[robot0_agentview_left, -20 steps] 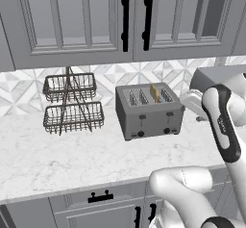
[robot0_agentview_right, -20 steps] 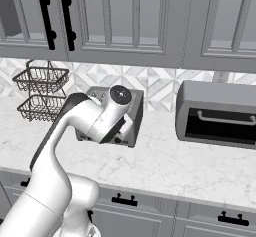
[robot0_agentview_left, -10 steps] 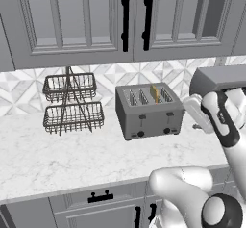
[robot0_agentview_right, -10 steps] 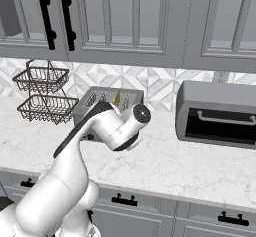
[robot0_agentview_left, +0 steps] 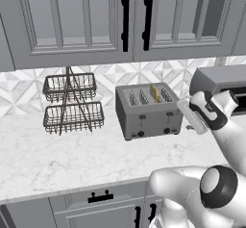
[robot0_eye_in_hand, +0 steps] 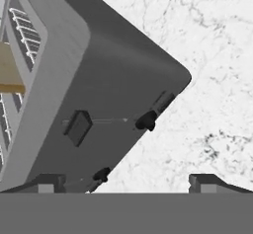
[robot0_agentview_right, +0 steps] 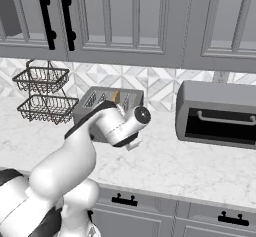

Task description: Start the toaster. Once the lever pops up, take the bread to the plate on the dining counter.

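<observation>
The gripper (robot0_eye_in_hand: 126, 181), fingers spread apart and empty, hovers just off the front of the grey four-slot toaster (robot0_agentview_left: 149, 110) on the marble worktop (robot0_agentview_left: 57, 152); a slice of bread (robot0_agentview_left: 154, 93) stands in one slot.

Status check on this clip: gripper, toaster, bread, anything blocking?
Gripper open, empty, facing the toaster front. Bread sits in a slot, top poking out. Lever not yet pressed. Nothing between fingers and lever.

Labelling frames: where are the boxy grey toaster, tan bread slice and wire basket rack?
boxy grey toaster (robot0_agentview_left: 150, 122), left base view, front panel.
tan bread slice (robot0_agentview_left: 154, 93), left base view, exposed top.
wire basket rack (robot0_agentview_left: 73, 116), left base view, lower basket.
</observation>
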